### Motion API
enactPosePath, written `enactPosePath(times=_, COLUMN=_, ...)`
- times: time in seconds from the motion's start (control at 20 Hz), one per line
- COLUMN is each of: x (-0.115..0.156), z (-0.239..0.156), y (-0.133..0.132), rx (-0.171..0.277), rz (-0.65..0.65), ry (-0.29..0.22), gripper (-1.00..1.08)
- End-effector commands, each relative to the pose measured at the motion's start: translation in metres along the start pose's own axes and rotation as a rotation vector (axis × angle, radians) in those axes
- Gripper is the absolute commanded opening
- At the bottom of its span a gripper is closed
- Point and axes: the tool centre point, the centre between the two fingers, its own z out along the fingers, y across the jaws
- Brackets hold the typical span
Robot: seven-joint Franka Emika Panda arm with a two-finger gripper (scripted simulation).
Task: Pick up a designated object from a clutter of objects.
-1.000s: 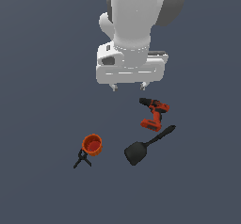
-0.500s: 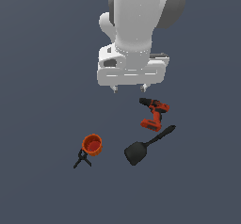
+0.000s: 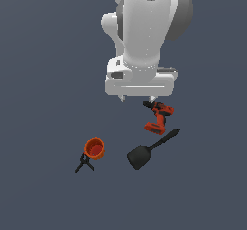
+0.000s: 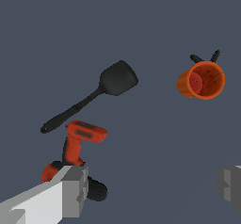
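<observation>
- On the exterior view's left, a small orange cup (image 3: pixel 94 148) is standing upright on the bare grey floor (image 3: pixel 43 103), touching a small black clamp (image 3: pixel 83 163) that is poking out beside it.
- Near the middle, the black spatula (image 3: pixel 149 150) is lying flat and free, its broad blade pointing toward the cup and its thin handle running up toward the exterior view's right.
- Just beside the handle, a red-and-black drill (image 3: pixel 158 117), the thing to be picked, is resting, seemingly clear of it.
- Above the drill, the white arm (image 3: pixel 144 35) is hanging with its claw (image 3: pixel 136 99) off the floor: the approach looks to be in hand, and no grasp is made.
- The next move likely calls for lining up over the drill and descending without nudging the spatula.
- In the wrist view the claw (image 4: pixel 154 185) is standing wide open, its fingers (image 4: pixel 75 190) holding and touching nothing.
</observation>
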Motion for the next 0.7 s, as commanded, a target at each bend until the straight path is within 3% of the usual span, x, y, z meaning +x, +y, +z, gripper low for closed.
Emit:
enactPosePath(times=0.0, x=0.005, z=0.01, y=-0.006, rx=0.006, rz=0.045, ry=-0.001, gripper=1.0)
enactPosePath(times=0.65, x=0.03, z=0.08, y=-0.048, rx=0.024, rz=0.352, ry=-0.009, gripper=1.0)
